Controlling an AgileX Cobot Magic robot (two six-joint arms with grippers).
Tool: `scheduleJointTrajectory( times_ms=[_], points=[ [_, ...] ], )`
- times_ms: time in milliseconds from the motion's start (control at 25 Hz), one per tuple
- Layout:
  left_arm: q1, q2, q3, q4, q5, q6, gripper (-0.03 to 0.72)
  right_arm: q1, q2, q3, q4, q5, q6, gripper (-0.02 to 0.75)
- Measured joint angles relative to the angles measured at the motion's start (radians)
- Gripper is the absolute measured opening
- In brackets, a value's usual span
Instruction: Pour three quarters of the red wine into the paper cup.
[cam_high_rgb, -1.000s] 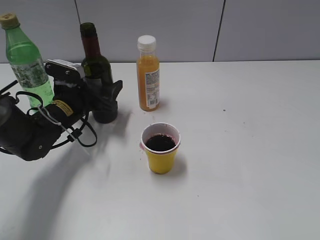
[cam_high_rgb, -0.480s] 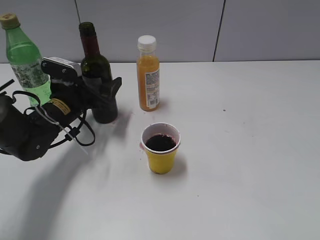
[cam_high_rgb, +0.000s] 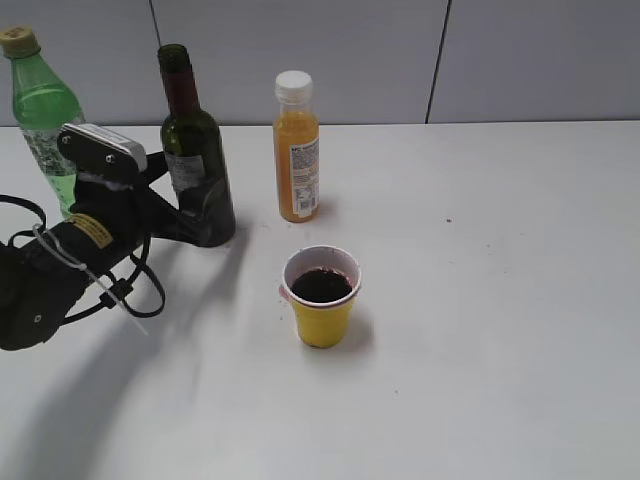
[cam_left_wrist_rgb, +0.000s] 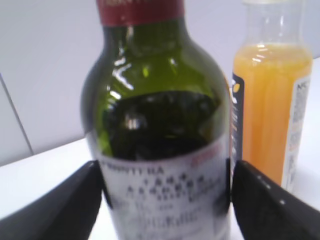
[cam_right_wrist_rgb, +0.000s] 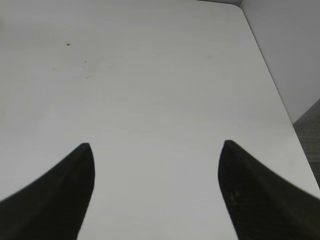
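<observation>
The dark green wine bottle (cam_high_rgb: 193, 150) stands upright on the table at the back left, with dark red wine (cam_left_wrist_rgb: 160, 122) low inside it above a white label. My left gripper (cam_high_rgb: 203, 218) is open, its black fingers (cam_left_wrist_rgb: 75, 200) standing either side of the bottle's lower body with a thin gap on each side. The yellow paper cup (cam_high_rgb: 322, 312) stands in front and to the right, with dark wine (cam_high_rgb: 320, 285) high inside it. My right gripper (cam_right_wrist_rgb: 157, 144) is open over bare table and is out of the exterior view.
An orange juice bottle (cam_high_rgb: 297, 150) with a white cap stands just right of the wine bottle and shows as the juice bottle (cam_left_wrist_rgb: 267, 110) in the left wrist view. A light green soda bottle (cam_high_rgb: 40, 110) stands at the far left, behind my left arm. The table's right edge (cam_right_wrist_rgb: 280, 100) runs near my right gripper.
My left arm has drawn back to the left and its fingers have spread off the wine bottle, which stays upright. The cup and the right gripper have not moved.
</observation>
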Motion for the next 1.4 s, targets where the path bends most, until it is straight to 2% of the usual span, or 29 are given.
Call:
scheduleJointTrajectory(
  times_ms=[320,560,840,1000,1200,1400],
  points=[
    [0.000,-0.086,0.128,-0.021,0.000,0.002,0.611,0.000,0.000,0.000,0.000,0.000,0.000,0.583],
    [0.000,-0.216,0.276,-0.063,0.001,0.002,0.608,0.000,0.000,0.000,0.000,0.000,0.000,0.583],
    [0.000,-0.554,0.463,-0.125,0.001,0.002,0.606,0.000,0.000,0.000,0.000,0.000,0.000,0.583],
    [0.000,-0.801,0.518,-0.135,0.017,0.002,0.606,0.000,0.000,0.000,0.000,0.000,0.000,0.583],
    [0.000,-1.124,0.522,-0.135,0.272,0.053,0.606,0.000,0.000,0.000,0.000,0.000,0.000,0.583],
    [0.000,-1.416,0.461,-0.099,0.690,0.100,0.606,0.000,0.000,0.000,0.000,0.000,0.000,0.583]
  ],
)
